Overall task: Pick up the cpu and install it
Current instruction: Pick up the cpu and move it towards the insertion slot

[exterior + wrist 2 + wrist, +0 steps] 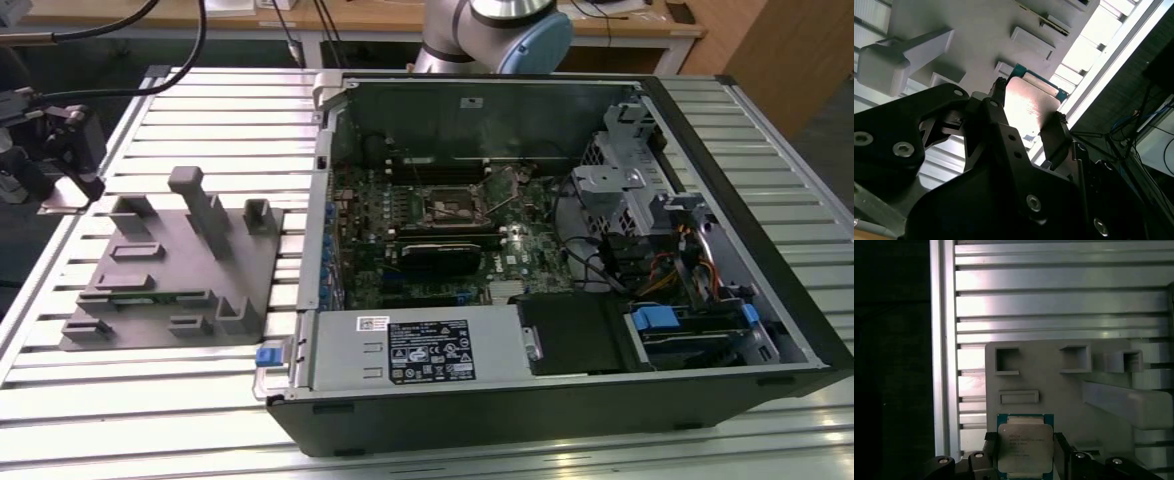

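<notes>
black fingers [988, 452] of my claw [1025, 452] press on two opposite sides of the cpu [1024, 445], pinching it. its pale metal top faces the first wrist view, with green board showing at its edge. i cannot read the faint print on that top. it hangs over the grey fixture [1054, 390], near the edge of the slatted table [1054, 300], with dark open room beyond. in the exterior view the open pc case [534, 415], beside the fixture, carries a white printed label [427, 350].
</notes>
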